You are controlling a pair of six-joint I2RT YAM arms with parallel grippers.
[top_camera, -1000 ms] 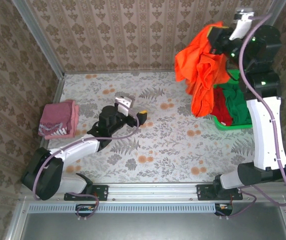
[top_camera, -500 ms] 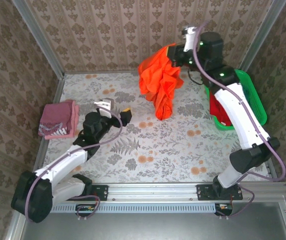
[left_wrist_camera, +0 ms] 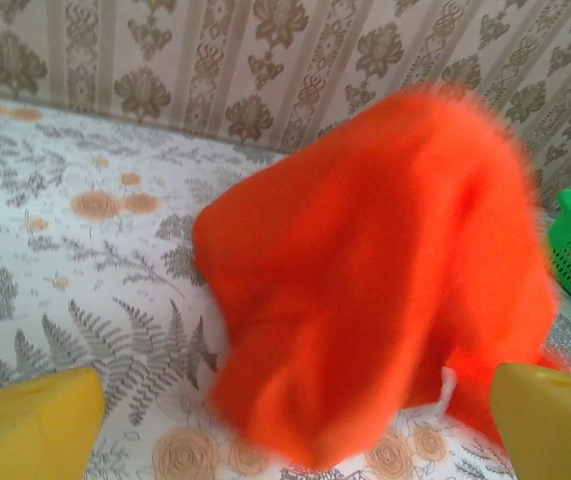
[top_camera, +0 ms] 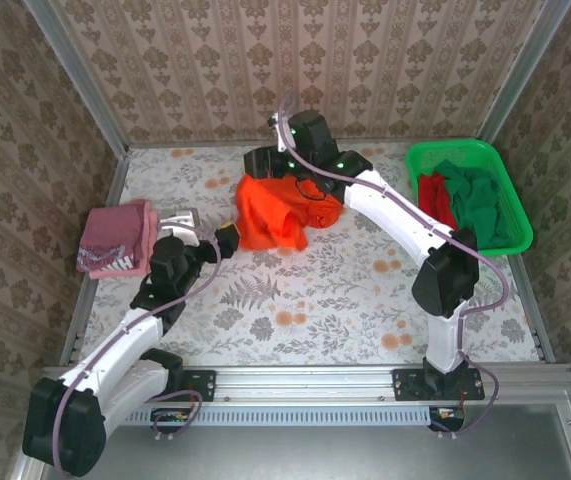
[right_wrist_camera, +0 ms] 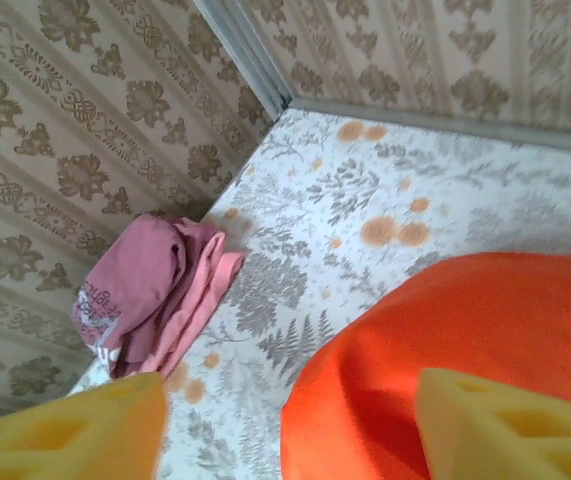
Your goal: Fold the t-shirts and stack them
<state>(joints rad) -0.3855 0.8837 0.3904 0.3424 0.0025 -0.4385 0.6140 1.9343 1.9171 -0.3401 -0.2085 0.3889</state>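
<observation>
Damask-patterned beige walls [top_camera: 215, 60], floral tabletop [top_camera: 345, 290], metal corner posts [top_camera: 77, 75]

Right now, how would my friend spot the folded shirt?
Start at the flowery tabletop and go to its left edge, by the wallpapered wall. There lies the dusty pink-maroon cloth t-shirt. It is folded flat, while the bright orange cloth t-shirt is bunched up mid-table.

The right arm has swung from over the green basket [top_camera: 450, 147] to the table's [top_camera: 345, 300] far middle, and the orange t-shirt [top_camera: 273, 218] that hung in mid-air now lies there in a crumpled heap. The right gripper [right_wrist_camera: 290, 410] has let its jaws part above it. The left gripper [left_wrist_camera: 292, 425] has drawn back leftward, just beside the heap.
</observation>
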